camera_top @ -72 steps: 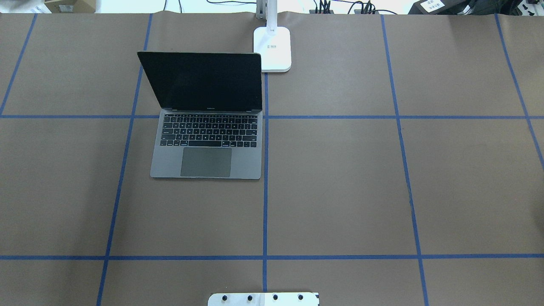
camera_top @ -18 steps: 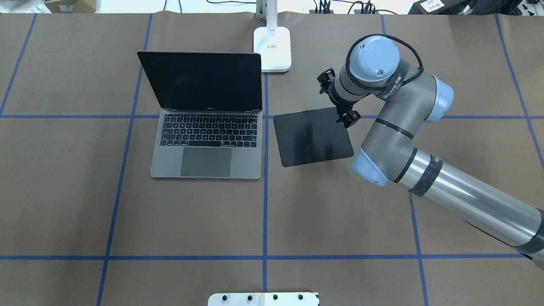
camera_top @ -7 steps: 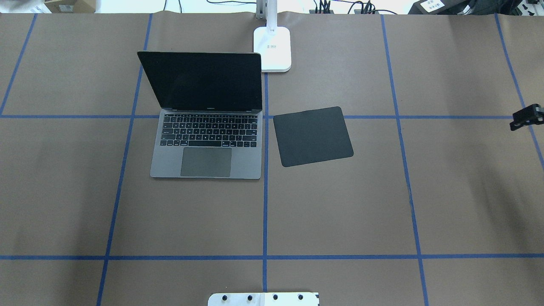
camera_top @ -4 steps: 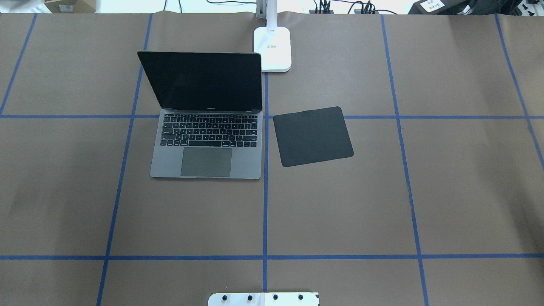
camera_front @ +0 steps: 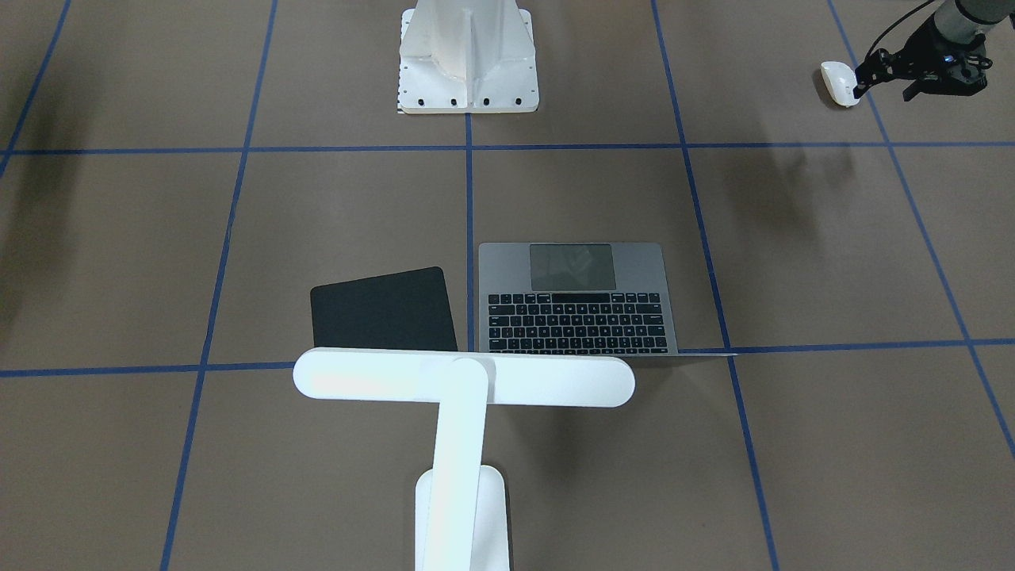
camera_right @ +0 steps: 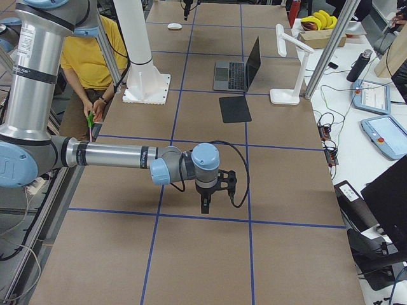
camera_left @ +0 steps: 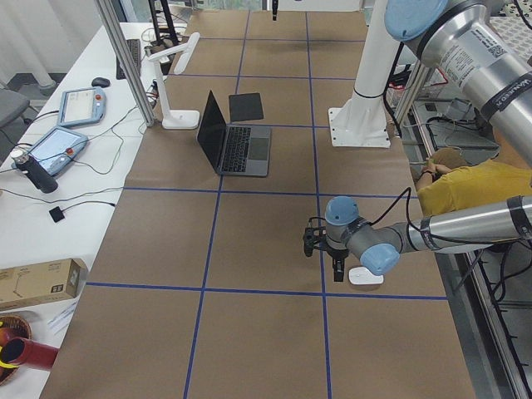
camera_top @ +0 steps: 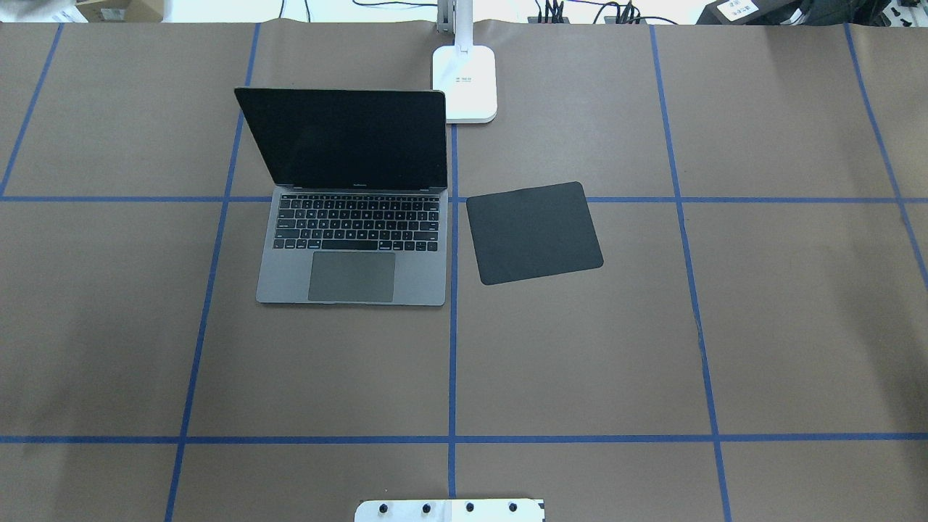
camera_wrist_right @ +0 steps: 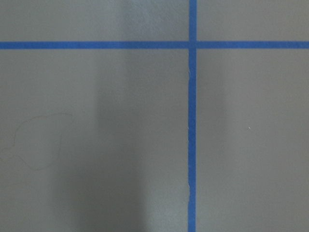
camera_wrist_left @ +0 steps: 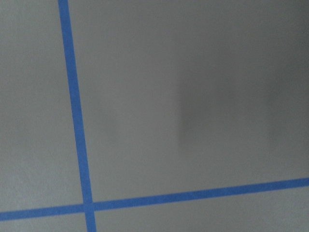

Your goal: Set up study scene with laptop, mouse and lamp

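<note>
Small print on the lamp [camera_top: 465, 87] is too tiny to read.

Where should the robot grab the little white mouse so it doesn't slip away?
Probably across its two long sides, near the middle, coming straight down from above. The mouse lies flat on the table, low, smooth and rounded. That leaves no edge to hook from the side, and its narrow width looks like the easiest span to pinch.
</note>
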